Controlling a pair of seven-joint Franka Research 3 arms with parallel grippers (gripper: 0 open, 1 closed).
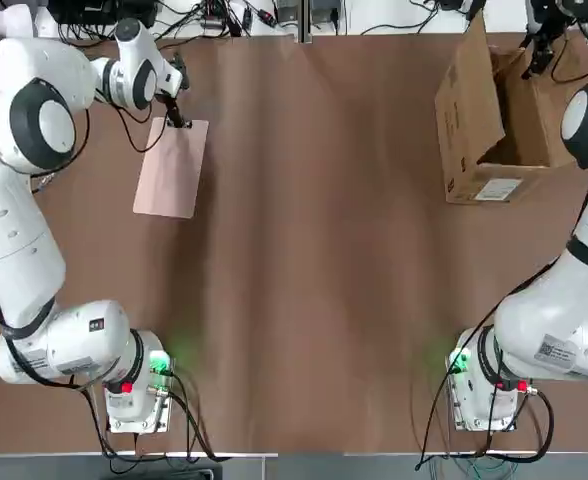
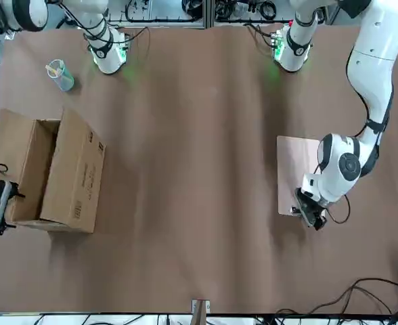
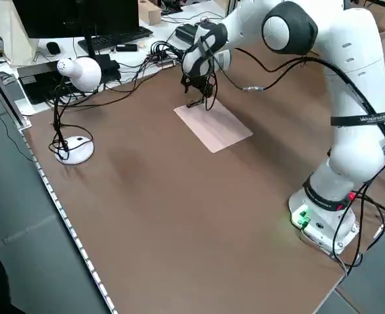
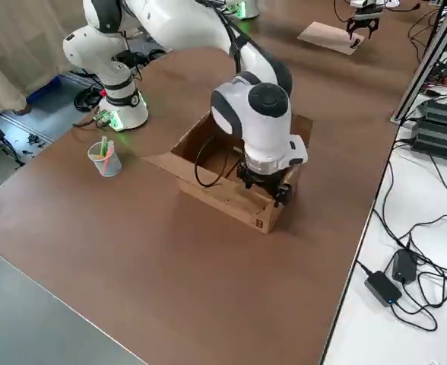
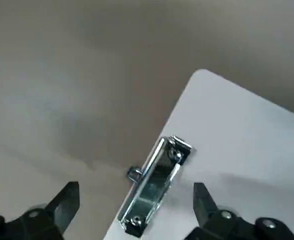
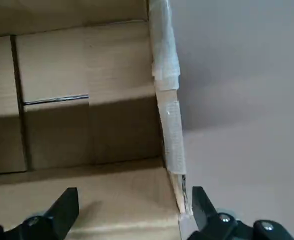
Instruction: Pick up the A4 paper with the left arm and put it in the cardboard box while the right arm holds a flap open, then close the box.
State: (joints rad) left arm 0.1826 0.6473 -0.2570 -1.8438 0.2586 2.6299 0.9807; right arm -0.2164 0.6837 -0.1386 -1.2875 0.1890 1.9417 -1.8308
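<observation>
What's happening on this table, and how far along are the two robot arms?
Nothing is being held at this moment. The left arm's open claw is just above the metal clip of the pink sheet, which lies on the table. The right arm's claw, also open, hovers at the open cardboard box. The sheet is not yet in the box, and the box isn't closed.

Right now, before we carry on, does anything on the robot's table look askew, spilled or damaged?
Nothing looks spilled or damaged. The cup by the right arm's base stands upright with its sticks in it. The cardboard box sits open, a long flap standing up, which suits packing. The clipboard-like sheet lies flat.
</observation>
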